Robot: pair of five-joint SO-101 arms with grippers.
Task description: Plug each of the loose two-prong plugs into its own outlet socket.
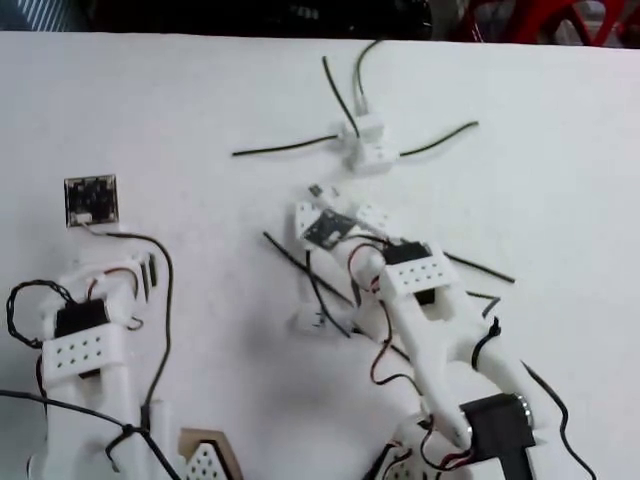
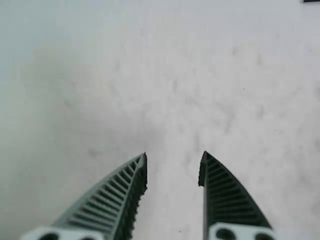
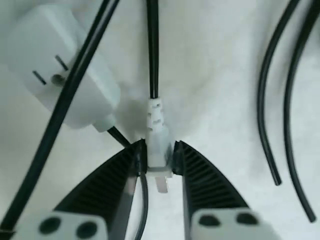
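One plug (image 3: 159, 155) clamped in right end effector (image 3: 160, 146), prongs (image 3: 161, 184) partly hidden, left end effector (image 2: 173, 157) apart

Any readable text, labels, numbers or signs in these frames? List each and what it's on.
None can be read.
On the black square board: light marks, too blurred to read.
On the outlet socket: two slots, no print visible.
On the plug held in the right end effector: no marking visible.
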